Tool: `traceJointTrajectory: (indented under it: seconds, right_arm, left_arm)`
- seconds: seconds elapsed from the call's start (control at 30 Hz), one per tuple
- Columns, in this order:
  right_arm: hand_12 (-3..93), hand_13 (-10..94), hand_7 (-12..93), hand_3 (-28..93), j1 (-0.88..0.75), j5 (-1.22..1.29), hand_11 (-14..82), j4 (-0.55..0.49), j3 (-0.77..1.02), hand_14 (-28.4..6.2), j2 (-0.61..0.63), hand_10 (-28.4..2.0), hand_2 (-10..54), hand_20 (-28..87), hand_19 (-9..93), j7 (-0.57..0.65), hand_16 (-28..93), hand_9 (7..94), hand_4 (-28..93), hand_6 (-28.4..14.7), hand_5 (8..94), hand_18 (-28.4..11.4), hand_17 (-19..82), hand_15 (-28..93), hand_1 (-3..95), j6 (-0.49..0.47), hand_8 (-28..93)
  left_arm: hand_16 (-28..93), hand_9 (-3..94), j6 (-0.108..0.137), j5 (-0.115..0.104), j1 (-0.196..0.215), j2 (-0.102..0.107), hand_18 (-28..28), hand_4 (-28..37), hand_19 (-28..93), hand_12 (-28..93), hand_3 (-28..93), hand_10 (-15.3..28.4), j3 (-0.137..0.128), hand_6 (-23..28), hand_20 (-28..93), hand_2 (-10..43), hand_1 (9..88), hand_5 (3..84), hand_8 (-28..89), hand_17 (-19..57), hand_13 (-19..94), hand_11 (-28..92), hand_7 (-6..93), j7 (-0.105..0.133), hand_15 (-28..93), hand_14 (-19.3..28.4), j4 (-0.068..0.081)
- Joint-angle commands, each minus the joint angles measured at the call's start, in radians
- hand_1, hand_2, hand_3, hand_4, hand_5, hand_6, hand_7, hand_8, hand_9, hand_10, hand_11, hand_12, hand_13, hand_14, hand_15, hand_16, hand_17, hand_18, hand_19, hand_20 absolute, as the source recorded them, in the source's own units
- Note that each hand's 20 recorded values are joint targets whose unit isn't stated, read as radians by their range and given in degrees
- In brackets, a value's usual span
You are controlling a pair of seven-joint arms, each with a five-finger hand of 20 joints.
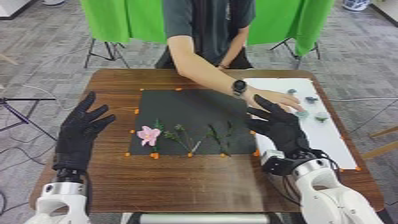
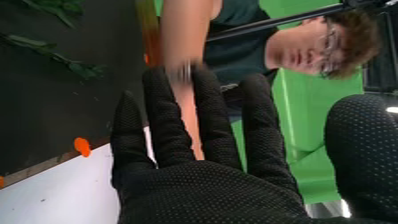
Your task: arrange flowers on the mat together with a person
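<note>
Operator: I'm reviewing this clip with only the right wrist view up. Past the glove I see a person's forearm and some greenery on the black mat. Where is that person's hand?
Observer: The person's hand is over the white sheet, right of the black mat, its fingers close to some small blue-green pieces.
Operator: Noted. Does the mat hold anything besides greenery?
Observer: Yes, a pink flower lies near the mat's left edge, with the green sprigs to its right.
</note>
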Motion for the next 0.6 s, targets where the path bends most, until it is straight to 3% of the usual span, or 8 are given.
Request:
traceJointTrajectory:
  seconds: [0.03, 0.33, 0.6]
  right_arm:
    - [13.0, 33, 13, 79, -0.014, -0.006, 6.5, -0.008, 0.004, -19.0, -0.006, -11.7, 15.0, 16, 45, -0.014, 15, 43.2, -28, 4.5, 38.3, -21.2, -1, 26, 10.8, -0.003, -12]
    - [13.1, 33, 13, 79, -0.015, -0.009, 6.6, -0.009, 0.002, -19.0, -0.003, -11.6, 14.8, 17, 45, -0.007, 15, 43.5, -28, 4.6, 38.6, -21.1, -1, 27, 10.8, -0.011, -13]
    - [13.1, 33, 13, 79, -0.011, -0.01, 6.4, -0.004, -0.006, -19.0, 0.011, -11.7, 14.6, 17, 45, -0.001, 14, 43.6, -28, 4.6, 38.7, -21.1, -1, 27, 11.0, -0.017, -13]
  left_arm:
    - [-7, 37.0, 0.012, -0.011, 0.016, 0.004, 24.3, -28.3, 49, 8, 79, 16.4, 0.007, 2.5, 16, 5.0, 22.1, 34.5, -9, -7.8, 30, 19, 9.8, 0.008, 42, 25.7, 0.003]
    - [-7, 37.1, -0.002, 0.0, 0.018, -0.007, 24.3, -28.3, 49, 8, 80, 16.4, -0.003, 2.6, 17, 5.0, 22.2, 34.5, -9, -7.8, 30, 19, 9.9, -0.02, 42, 25.7, 0.002]
    - [-7, 37.1, -0.007, 0.006, 0.023, -0.009, 24.3, -28.3, 49, 8, 79, 16.6, -0.006, 2.7, 17, 5.0, 22.4, 34.4, -9, -7.8, 30, 20, 9.8, -0.032, 42, 25.9, -0.002]
